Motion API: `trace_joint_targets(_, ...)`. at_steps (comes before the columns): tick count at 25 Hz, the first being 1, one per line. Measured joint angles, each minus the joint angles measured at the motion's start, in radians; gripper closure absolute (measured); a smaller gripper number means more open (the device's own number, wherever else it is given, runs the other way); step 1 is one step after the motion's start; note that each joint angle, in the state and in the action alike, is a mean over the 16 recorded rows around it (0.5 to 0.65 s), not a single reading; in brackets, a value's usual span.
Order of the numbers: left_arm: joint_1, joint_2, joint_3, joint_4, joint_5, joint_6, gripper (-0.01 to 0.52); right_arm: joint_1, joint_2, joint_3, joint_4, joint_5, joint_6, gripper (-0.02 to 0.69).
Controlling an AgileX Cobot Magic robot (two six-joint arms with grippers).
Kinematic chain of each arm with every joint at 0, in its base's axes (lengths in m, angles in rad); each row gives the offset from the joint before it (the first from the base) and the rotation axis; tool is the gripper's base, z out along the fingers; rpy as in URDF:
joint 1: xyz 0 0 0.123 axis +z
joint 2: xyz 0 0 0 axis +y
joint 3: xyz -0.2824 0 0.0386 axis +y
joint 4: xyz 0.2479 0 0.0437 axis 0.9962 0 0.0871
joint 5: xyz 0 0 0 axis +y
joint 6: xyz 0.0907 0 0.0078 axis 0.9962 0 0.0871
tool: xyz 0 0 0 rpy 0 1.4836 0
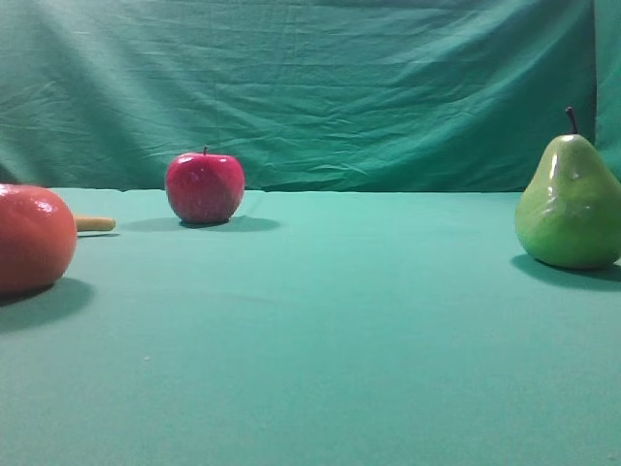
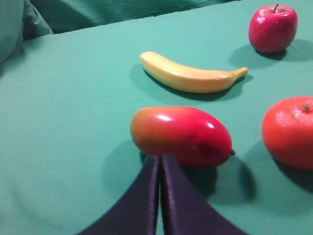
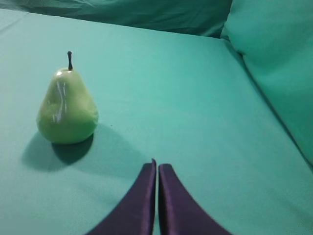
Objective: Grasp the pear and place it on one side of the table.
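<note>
The glossy green pear [image 1: 570, 204] with a short dark stem stands upright on the teal table [image 1: 340, 340] at the far right of the exterior view. It also shows in the right wrist view [image 3: 66, 108], ahead and to the left of my right gripper [image 3: 157, 165], which is shut and empty, apart from the pear. My left gripper [image 2: 160, 157] is shut and empty, its tips just in front of a red-orange mango [image 2: 182, 135]. Neither gripper shows in the exterior view.
A red apple [image 1: 204, 186] stands at the back left. An orange-red round fruit [image 1: 32, 238] sits at the left edge, with a yellow banana [image 2: 188, 74] behind it. A wrinkled teal backdrop [image 1: 310, 87] rises behind the table and along its right side [image 3: 274, 58].
</note>
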State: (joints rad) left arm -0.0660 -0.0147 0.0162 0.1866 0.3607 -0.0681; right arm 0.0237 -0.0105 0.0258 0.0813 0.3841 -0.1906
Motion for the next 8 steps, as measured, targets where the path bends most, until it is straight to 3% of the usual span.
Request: trace_joint_targets(8, 0.000, 0.000, 0.000, 0.000, 0.000, 0.000, 0.514, 0.000, 0.000, 0.000, 0.007, 0.004, 0.000, 0.665)
